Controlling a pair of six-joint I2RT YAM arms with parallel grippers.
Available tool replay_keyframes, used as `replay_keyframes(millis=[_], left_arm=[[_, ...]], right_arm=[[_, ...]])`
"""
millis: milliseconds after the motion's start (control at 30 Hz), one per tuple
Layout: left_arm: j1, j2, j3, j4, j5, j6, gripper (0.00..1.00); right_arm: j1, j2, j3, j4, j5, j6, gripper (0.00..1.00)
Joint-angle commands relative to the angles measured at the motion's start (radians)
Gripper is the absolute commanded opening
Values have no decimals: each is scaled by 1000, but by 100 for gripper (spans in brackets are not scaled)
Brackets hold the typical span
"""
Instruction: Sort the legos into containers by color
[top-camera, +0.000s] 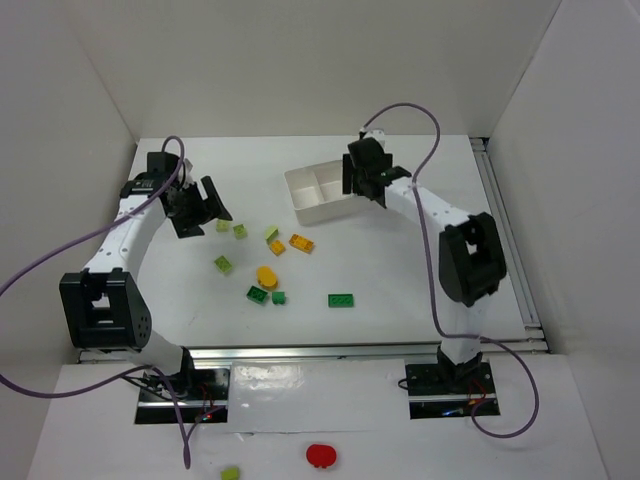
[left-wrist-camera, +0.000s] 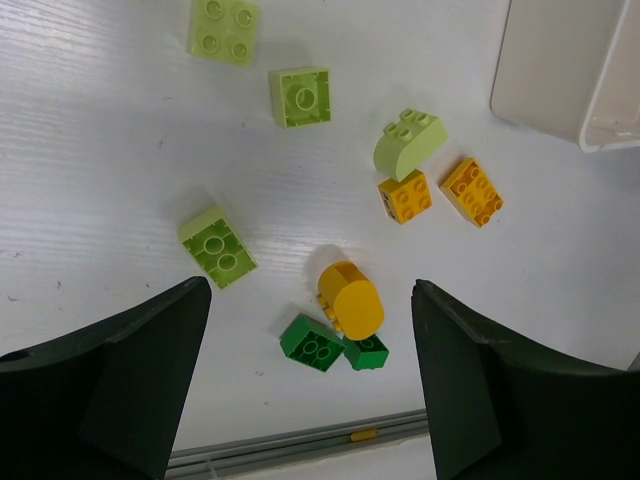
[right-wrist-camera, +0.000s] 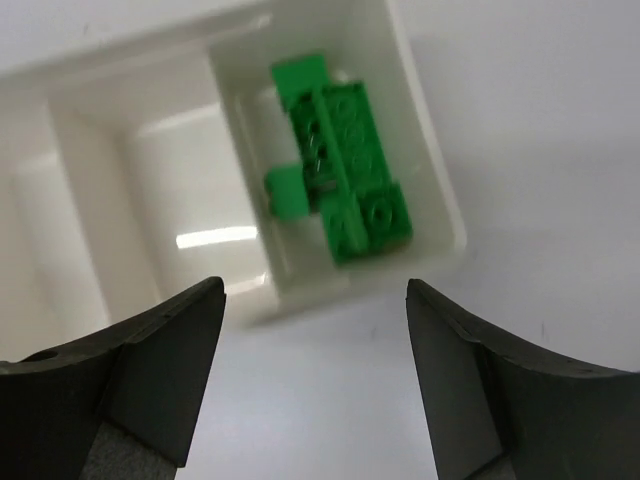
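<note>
Loose legos lie mid-table: lime bricks (left-wrist-camera: 300, 96) (left-wrist-camera: 217, 247), a rounded lime piece (left-wrist-camera: 409, 142), two orange bricks (left-wrist-camera: 405, 195) (left-wrist-camera: 471, 191), a rounded orange-yellow piece (left-wrist-camera: 351, 298) and two dark green bricks (left-wrist-camera: 311, 343) beside it. Another dark green brick (top-camera: 341, 300) lies apart to the right. The white tray (top-camera: 305, 205) stands at the back. Several dark green bricks (right-wrist-camera: 345, 190) lie in its end compartment (right-wrist-camera: 428, 130); the other two look bare. My right gripper (right-wrist-camera: 315, 380) hangs open just above that tray end (top-camera: 358, 185), nothing between its fingers. My left gripper (left-wrist-camera: 310, 380) is open and empty, hovering left of the pile (top-camera: 212, 208).
A red round object (top-camera: 320, 456) and a stray lime brick (top-camera: 230, 473) lie off the table in front of the arm bases. White walls enclose the table on three sides. A metal rail (top-camera: 360, 350) runs along the near edge.
</note>
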Motion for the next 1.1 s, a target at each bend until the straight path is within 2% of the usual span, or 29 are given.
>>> replay_keyframes(millis=[0, 67, 100, 167, 233, 367, 533, 800, 900, 933, 1033, 1067], left_arm=[[-8, 8, 3, 14, 18, 10, 91], [-8, -2, 3, 14, 0, 10, 91], [-17, -2, 3, 14, 0, 10, 91], [-17, -2, -6, 35, 0, 10, 91], [-17, -2, -6, 35, 9, 10, 91], [-26, -2, -6, 35, 9, 10, 91], [-36, -12, -26, 45, -12, -9, 91], [-45, -12, -26, 54, -3, -18, 91], [-45, -12, -17, 54, -3, -18, 91], [-45, -12, -17, 54, -3, -18, 91], [-45, -21, -17, 54, -12, -18, 91], [-45, -21, -17, 54, -12, -18, 91]], right_arm=[[123, -259, -218, 7, -9, -6, 80], [183, -381, -332, -18, -58, 21, 86], [215, -411, -425, -55, -84, 35, 87], [315, -454, -504, -76, -166, 46, 87], [414, -479, -576, -139, -155, 78, 87], [517, -505, -652, -234, -118, 175, 87], [537, -529, -721, -222, -164, 195, 87], [537, -372, -689, -124, -66, 103, 87], [481, -307, -652, -81, -54, 49, 86], [469, -296, -652, -70, -66, 28, 81], [427, -284, -652, -29, -78, 3, 74], [427, -284, -652, -9, -78, 3, 68]])
